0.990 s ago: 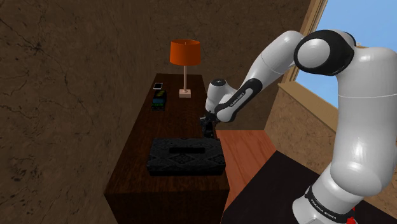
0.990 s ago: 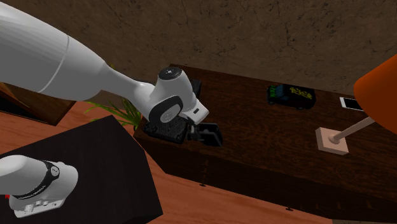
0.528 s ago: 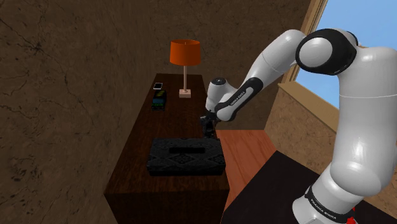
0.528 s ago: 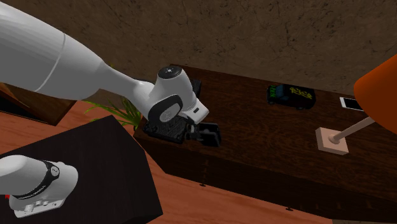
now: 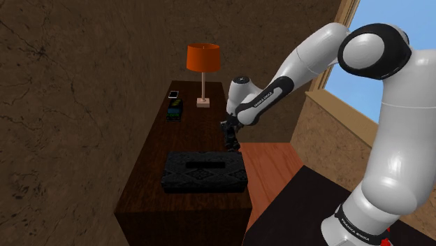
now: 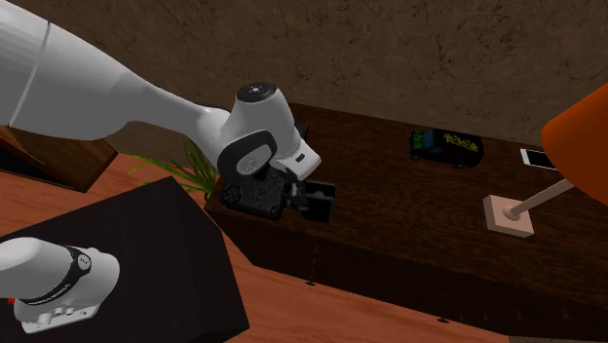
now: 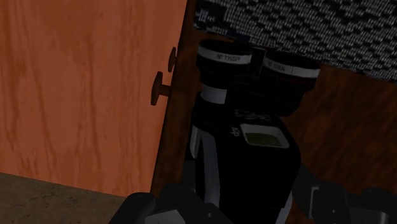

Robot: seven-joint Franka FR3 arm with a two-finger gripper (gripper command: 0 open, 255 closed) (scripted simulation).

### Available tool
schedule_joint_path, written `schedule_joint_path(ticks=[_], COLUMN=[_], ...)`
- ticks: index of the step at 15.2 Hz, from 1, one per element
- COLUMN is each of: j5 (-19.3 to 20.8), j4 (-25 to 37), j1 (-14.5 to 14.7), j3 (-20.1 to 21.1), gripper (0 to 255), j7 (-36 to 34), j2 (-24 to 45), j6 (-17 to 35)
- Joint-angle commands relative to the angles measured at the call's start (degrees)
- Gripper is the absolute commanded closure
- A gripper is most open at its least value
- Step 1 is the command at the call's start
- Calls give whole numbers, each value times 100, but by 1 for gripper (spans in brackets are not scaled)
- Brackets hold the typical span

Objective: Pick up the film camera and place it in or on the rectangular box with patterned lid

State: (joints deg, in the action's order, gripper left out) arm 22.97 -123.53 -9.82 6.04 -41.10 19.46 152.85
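Observation:
The film camera (image 7: 245, 146) is black with twin silver-ringed lenses, and my gripper (image 7: 238, 203) is shut on it. In the second exterior view the camera (image 6: 316, 202) hangs just over the dark cabinet top, close beside the rectangular box (image 6: 251, 198), whose middle part is hidden by my wrist. The shoulder view shows the gripper (image 5: 231, 138) just behind the far right corner of the black box with its patterned lid (image 5: 204, 172). The lid's woven pattern (image 7: 305, 25) lies just beyond the camera's lenses.
The dark wooden cabinet (image 5: 209, 119) also carries an orange-shaded lamp (image 5: 202, 59), a small dark green object (image 6: 446, 146) and a white phone (image 6: 538, 158) at its far end. Drawer knobs (image 7: 156, 95) stick out of the cabinet front above the orange wood floor (image 5: 269, 168).
The arm has stretched and the wrist has risen a little, carrying the camera slightly upward beside the box. The box and the other objects have not moved.

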Motion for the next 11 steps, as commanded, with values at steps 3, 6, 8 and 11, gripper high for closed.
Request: schedule_joint_path(ticks=[3,6,8,11], j5=[-166,-285,-361,-472], j4=[9,30,50,90], j1=[-59,-92,-111,-134], j3=[90,144,177,218], gripper=[255,255,255,255], j7=[160,272,343,447], j2=[-248,-420,-530,-689], j6=[-243,-426,-551,-740])
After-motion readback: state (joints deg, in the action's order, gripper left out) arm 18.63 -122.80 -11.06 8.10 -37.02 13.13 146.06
